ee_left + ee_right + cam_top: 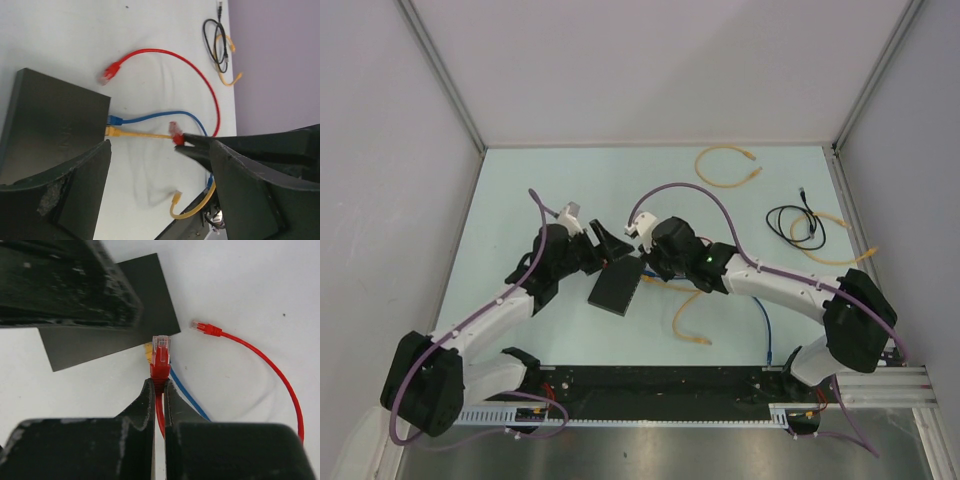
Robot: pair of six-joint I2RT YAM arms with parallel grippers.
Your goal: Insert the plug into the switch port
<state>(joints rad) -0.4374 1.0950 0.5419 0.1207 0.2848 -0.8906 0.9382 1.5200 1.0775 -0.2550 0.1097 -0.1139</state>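
Note:
The switch (617, 287) is a flat black box lying between the two arms; in the left wrist view the switch (55, 120) has a blue plug (115, 120) and a yellow plug (111, 131) in its port edge. My right gripper (159, 383) is shut on a red plug (161, 352), which points at that edge a short way off. The plug's red cable (200, 75) loops away to a free red end (205, 328). My left gripper (160, 200) stands open at the switch's far end, with one of its fingers (75, 195) over the box.
A loose yellow cable (725, 165) lies at the back and a coiled black cable (795, 222) at the right. Another yellow cable (690, 325) and a blue cable (763, 330) run to the right of the switch. Grey walls close the table on three sides.

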